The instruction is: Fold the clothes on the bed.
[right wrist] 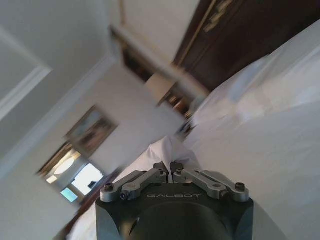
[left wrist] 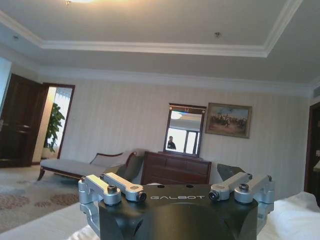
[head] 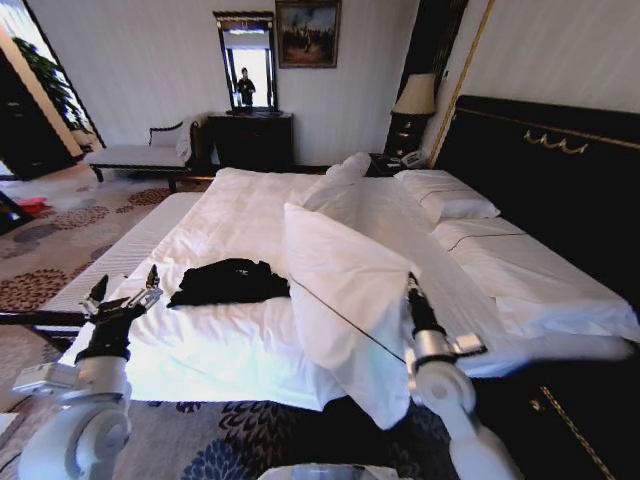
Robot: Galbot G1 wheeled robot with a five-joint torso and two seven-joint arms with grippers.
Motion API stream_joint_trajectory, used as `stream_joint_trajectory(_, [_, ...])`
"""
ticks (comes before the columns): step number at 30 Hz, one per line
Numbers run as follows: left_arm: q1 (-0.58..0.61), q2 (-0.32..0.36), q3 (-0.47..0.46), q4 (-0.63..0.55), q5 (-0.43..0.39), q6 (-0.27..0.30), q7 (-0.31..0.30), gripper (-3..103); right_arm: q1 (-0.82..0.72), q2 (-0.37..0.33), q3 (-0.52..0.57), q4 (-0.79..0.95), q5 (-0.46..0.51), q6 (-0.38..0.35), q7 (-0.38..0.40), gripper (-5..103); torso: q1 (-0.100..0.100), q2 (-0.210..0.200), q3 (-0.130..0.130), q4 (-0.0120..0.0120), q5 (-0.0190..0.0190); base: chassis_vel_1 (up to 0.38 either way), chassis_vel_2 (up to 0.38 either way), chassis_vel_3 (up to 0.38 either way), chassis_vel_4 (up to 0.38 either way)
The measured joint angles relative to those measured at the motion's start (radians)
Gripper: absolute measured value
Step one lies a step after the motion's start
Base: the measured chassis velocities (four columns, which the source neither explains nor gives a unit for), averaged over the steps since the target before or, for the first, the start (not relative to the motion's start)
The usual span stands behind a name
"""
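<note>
Black T-shirt [head: 228, 281] lies bunched and crumpled on the white duvet [head: 240, 215] near the foot of the bed [head: 560, 180], toward the robot's left side. Lettering not readable in this heap.

Left gripper [head: 125, 288] raised at the near-left edge of the bed, just beside the shirt but apart from it; fingers spread, holding nothing. In the left wrist view the left gripper's [left wrist: 175, 192] fingers sit wide apart, pointing across the room toward a dark dresser [left wrist: 175, 170] and mirror [left wrist: 184, 129].

Right gripper [head: 411, 284] up at the middle of the bed, fingers pressed together on a lifted fold of white bedding [head: 345, 300] that hangs in a peak down over the bed's near edge. Right wrist view: right gripper [right wrist: 170, 169] pinching white cloth [right wrist: 167, 150] between its closed tips.

Pillows [head: 445, 195] lie by the dark headboard.
</note>
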Motion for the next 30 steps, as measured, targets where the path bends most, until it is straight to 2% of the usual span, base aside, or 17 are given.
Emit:
stream_joint_trajectory(1, [0.000, 0.000, 0.000, 0.000, 0.000, 0.000, 0.000, 100, 0.000, 0.000, 0.000, 0.000, 0.000, 0.000, 0.000, 2, 0.000, 0.000, 0.000, 0.0000, 0.0000, 0.000, 0.000, 0.000, 0.000])
stream_joint_trajectory(5, [-0.013, -0.010, 0.035, 0.014, 0.013, 0.000, 0.001, 100, -0.087, 0.022, 0.121, 0.004, 0.000, 0.048, 0.003, 2, 0.000, 0.000, 0.000, -0.0007, 0.0000, 0.000, 0.000, 0.000, 0.000])
stream_joint_trajectory(12, [-0.010, -0.007, 0.018, 0.005, 0.002, 0.000, 0.001, 100, -0.134, 0.064, 0.203, 0.041, -0.014, 0.082, 0.034, 2, 0.000, 0.000, 0.000, 0.0003, 0.0000, 0.000, 0.000, 0.000, 0.000])
stream_joint_trajectory(18, [-0.010, -0.005, 0.021, 0.002, -0.003, 0.000, 0.001, 100, -0.181, 0.099, 0.277, 0.065, -0.027, 0.120, 0.056, 2, 0.000, 0.000, 0.000, -0.0001, 0.0001, 0.000, 0.000, 0.000, 0.000])
stream_joint_trajectory(19, [-0.011, -0.005, 0.022, 0.002, -0.004, 0.000, 0.001, 100, -0.191, 0.108, 0.294, 0.072, -0.030, 0.129, 0.060, 2, 0.000, 0.000, 0.000, -0.0001, 0.0002, 0.000, 0.000, 0.000, 0.000])
stream_joint_trajectory(20, [-0.016, 0.004, 0.024, 0.005, -0.014, -0.002, 0.002, 100, -0.255, 0.163, 0.370, 0.083, -0.052, 0.174, 0.058, 2, 0.000, 0.000, 0.000, -0.0005, -0.0002, 0.000, 0.000, 0.000, 0.000])
stream_joint_trajectory(23, [-0.020, 0.010, 0.024, 0.009, -0.019, -0.003, 0.002, 100, -0.297, 0.188, 0.390, 0.079, -0.067, 0.195, 0.062, 2, 0.000, 0.000, 0.000, -0.0004, -0.0002, 0.000, 0.000, 0.000, 0.000])
stream_joint_trajectory(26, [-0.023, 0.007, 0.026, 0.010, -0.020, -0.004, 0.002, 100, -0.333, 0.215, 0.410, 0.048, -0.116, 0.222, 0.121, 2, 0.000, 0.000, 0.000, -0.0002, 0.0002, 0.000, 0.000, 0.000, 0.000])
stream_joint_trajectory(30, [-0.024, 0.001, 0.032, 0.010, -0.020, -0.004, 0.001, 100, -0.361, 0.235, 0.429, 0.031, -0.134, 0.235, 0.178, 2, 0.000, 0.000, 0.000, 0.0000, 0.0001, 0.000, 0.000, 0.000, 0.000])
